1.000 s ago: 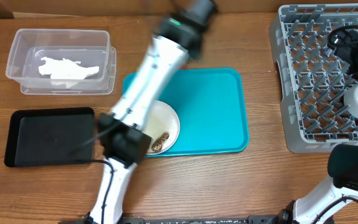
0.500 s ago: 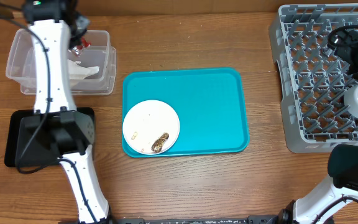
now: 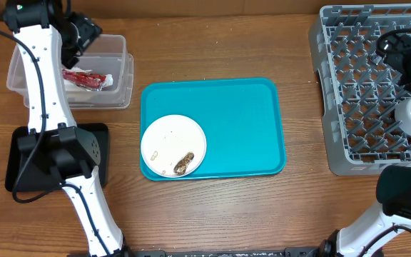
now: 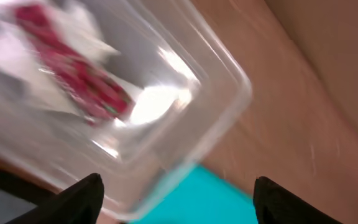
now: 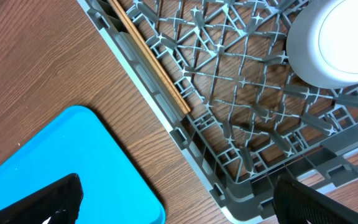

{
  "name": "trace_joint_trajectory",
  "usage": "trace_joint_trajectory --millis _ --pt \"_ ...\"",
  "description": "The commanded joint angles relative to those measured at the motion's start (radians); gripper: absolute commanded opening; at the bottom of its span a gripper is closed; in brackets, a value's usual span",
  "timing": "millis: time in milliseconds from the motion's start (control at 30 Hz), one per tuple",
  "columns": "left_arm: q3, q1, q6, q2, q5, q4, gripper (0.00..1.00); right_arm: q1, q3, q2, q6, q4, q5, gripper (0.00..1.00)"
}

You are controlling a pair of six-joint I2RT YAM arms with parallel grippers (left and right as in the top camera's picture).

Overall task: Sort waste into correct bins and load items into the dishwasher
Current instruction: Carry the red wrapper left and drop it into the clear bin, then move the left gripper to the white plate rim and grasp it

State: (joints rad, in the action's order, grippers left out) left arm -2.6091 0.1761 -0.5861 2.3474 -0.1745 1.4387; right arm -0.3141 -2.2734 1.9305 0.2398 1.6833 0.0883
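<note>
— Overhead first: what has changed for us?
— Half a second ago the wrapper hung at our left gripper above the tub. Now it lies inside the tub, at the far-left corner of the table, on the napkins.
— So that piece of waste is sorted?
— We judge so. The plate sits on the teal tray mid-table, carrying the lump and some rice. The black tray by the left edge shows nothing in it.
— Left wrist?
— Blurred, but our left gripper has its fingers wide apart with nothing between them. The wrapper lies below, apart from them, inside the tub.
— Right wrist?
— Our right gripper is spread and empty over the rack at the right edge, as it was a second ago. Chopsticks and a white dish are already in the rack.
— Then what's left?
— We think the food scraps, then the plate.
</note>
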Motion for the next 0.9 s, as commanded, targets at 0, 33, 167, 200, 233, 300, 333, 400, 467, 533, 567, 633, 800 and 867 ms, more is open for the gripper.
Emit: trace_joint_trajectory --millis 0,33,167,200,233,300,333,400,467,533,567,633,800,867 --pt "0.004 -0.058 0.335 -0.013 -0.282 0.035 0.79 -0.001 0.002 -0.03 0.008 -0.006 -0.006 1.0" --pt "0.004 -0.078 0.391 -0.013 -0.318 0.059 0.8 -0.001 0.002 -0.03 0.008 -0.006 -0.006 1.0" --pt "0.004 -0.183 0.54 -0.013 -0.26 0.167 0.76 -0.001 0.002 -0.03 0.008 -0.005 -0.005 1.0" --pt "0.004 -0.212 0.533 -0.013 -0.222 0.181 0.76 -0.001 0.002 -0.03 0.008 -0.005 -0.006 1.0" --pt "0.004 -0.235 0.519 -0.013 -0.208 0.185 0.76 -0.001 0.002 -0.03 0.008 -0.006 -0.005 1.0" --pt "0.004 -0.293 0.511 -0.013 -0.207 0.21 0.79 -0.001 0.002 -0.03 0.008 -0.006 -0.005 1.0" --pt "0.004 -0.315 0.511 -0.013 -0.2 0.229 0.79 -0.001 0.002 -0.03 0.008 -0.005 -0.006 1.0" --pt "0.005 -0.354 0.492 -0.013 -0.165 0.251 0.78 -0.001 0.002 -0.03 0.008 -0.005 -0.006 1.0" --pt "0.006 -0.387 0.467 -0.02 -0.135 0.251 0.78 -0.001 0.002 -0.03 0.008 -0.005 -0.005 1.0" --pt "0.01 -0.421 0.429 -0.029 -0.105 0.251 0.78 -0.001 0.002 -0.03 0.008 -0.006 -0.005 1.0" --pt "0.025 -0.441 0.429 -0.046 -0.102 0.251 0.78 -0.001 0.002 -0.03 0.008 -0.006 -0.005 1.0" --pt "0.075 -0.473 0.428 -0.085 -0.091 0.251 0.78 -0.001 0.002 -0.03 0.008 -0.006 -0.005 1.0" --pt "0.312 -0.554 0.375 -0.24 0.052 0.251 0.83 -0.001 0.002 -0.03 0.008 -0.005 -0.006 1.0" --pt "0.428 -0.586 0.328 -0.306 0.088 0.251 0.86 -0.001 0.002 -0.03 0.008 -0.006 -0.006 1.0"
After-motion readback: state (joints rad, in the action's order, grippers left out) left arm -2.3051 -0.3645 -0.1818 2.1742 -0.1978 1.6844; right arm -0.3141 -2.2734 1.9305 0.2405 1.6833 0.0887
